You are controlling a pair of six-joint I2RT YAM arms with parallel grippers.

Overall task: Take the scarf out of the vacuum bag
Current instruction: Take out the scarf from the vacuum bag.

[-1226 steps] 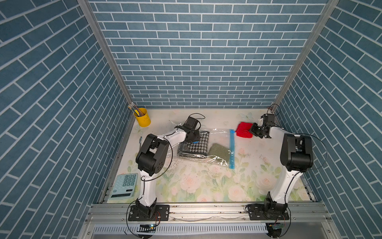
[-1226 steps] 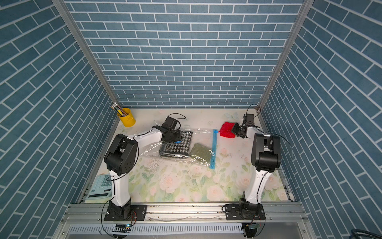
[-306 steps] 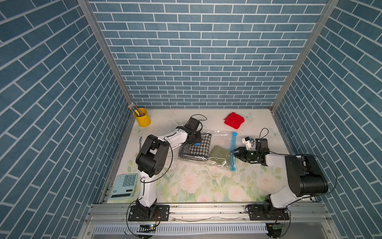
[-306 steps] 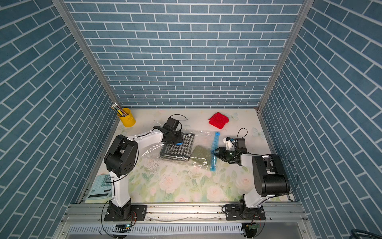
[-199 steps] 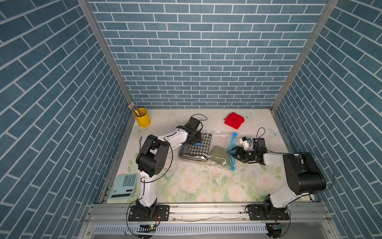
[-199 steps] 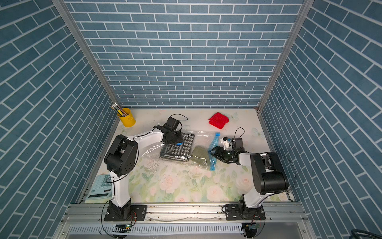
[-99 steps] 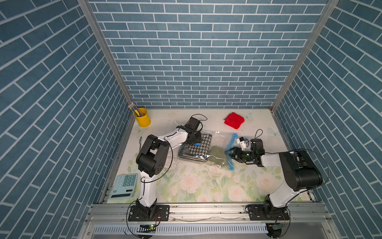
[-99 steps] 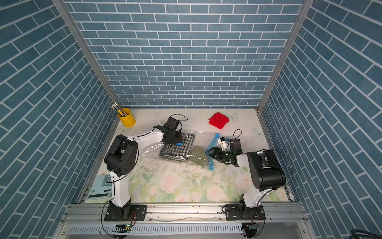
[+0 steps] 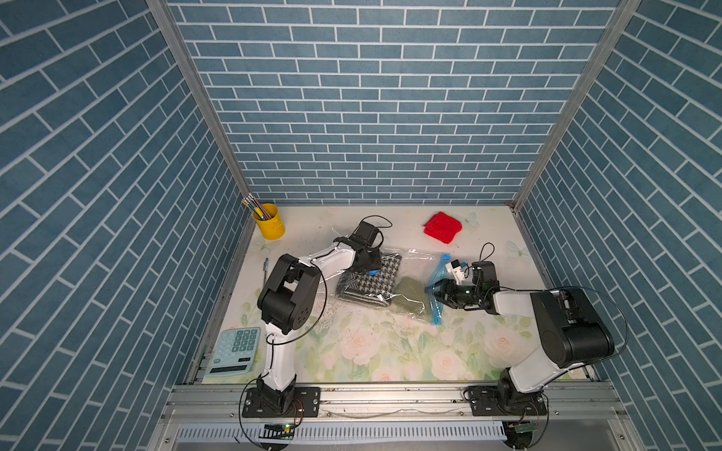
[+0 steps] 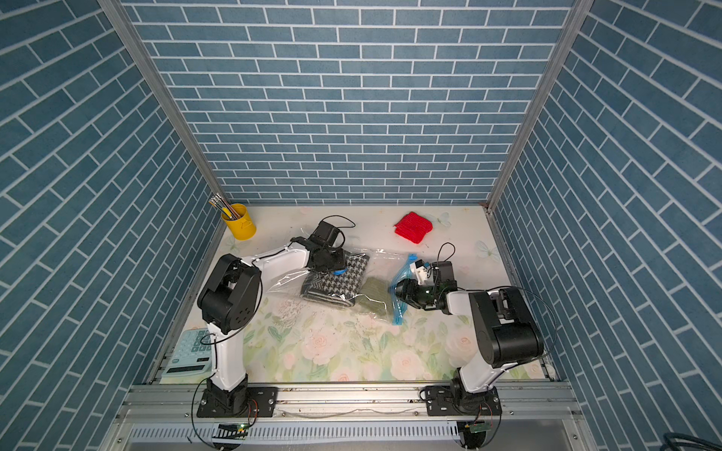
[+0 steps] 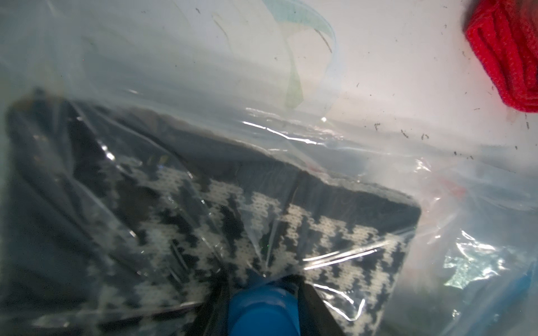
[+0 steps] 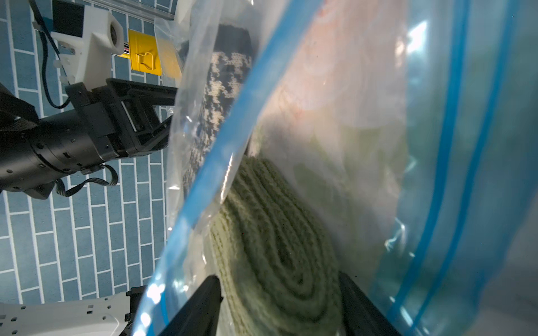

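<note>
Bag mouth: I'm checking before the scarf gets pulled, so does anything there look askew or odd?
Yes. The zip strip is bowed open and kinked where the right pincer reaches in. An olive knit lies at the mouth, between that pincer's jaws, with the scarf behind it, deeper inside.

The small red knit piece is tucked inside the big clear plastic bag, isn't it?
No, not inside. The small red knit piece lies outside the big clear plastic bag, out on the flowered table, apart from it. Both top views show this.
</note>
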